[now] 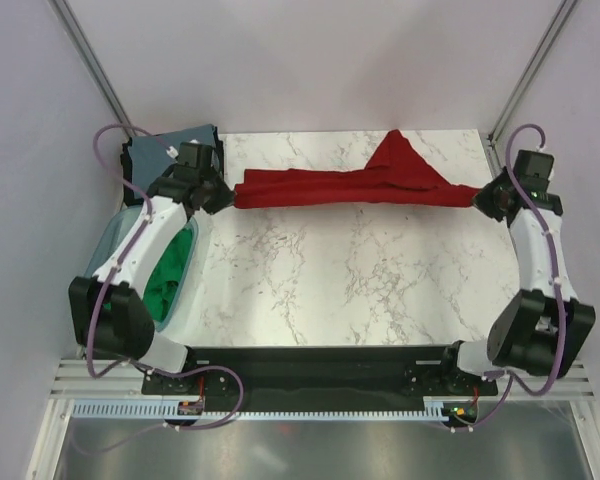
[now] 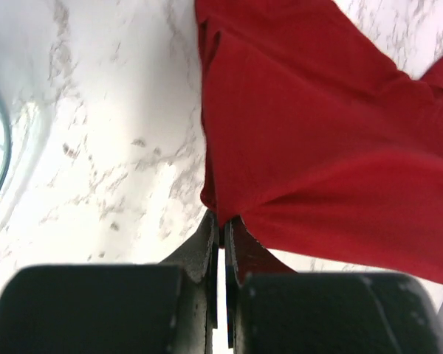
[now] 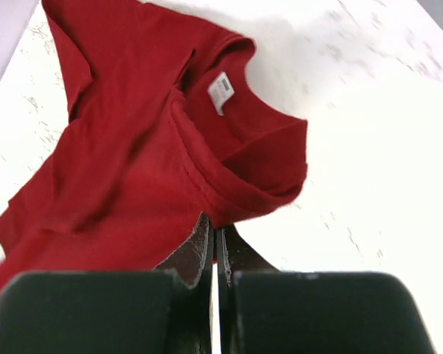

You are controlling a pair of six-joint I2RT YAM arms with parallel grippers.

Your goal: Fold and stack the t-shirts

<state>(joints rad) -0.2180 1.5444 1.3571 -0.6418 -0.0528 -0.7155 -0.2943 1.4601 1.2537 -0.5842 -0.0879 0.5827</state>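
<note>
i hold the dark red t-shirt (image 1: 350, 186) stretched as a long band across the far half of the table, one end in each hand, with a loose part peaking toward the far edge. the band hangs in the air above the top. my left gripper (image 1: 225, 197) is pinched down on the cloth edge at its end, with only a thin slit between the fingers. my right gripper (image 1: 478, 198) is clamped the same way on a fold just under the collar, and the small white neck label (image 3: 221, 91) faces up beyond it

i judge this to be the spreading step: the shirt is drawn out but bunched, and no fold is made. the next move calls for both hands to let it go together from above the table, so it drops onto the top

pale walls (image 1: 300, 60) close the space, with slanted metal posts (image 1: 88, 60) at the far corners. the marble table (image 1: 330, 290) is white with grey veins and looks smooth, so cloth should slide on it easily. at its left edge sits a teal basin (image 1: 108, 240) with a crumpled green shirt (image 1: 170, 272) inside. a grey-blue shirt (image 1: 160, 152) lies at the far left corner, partly behind my left arm, likely where the stack belongs
</note>
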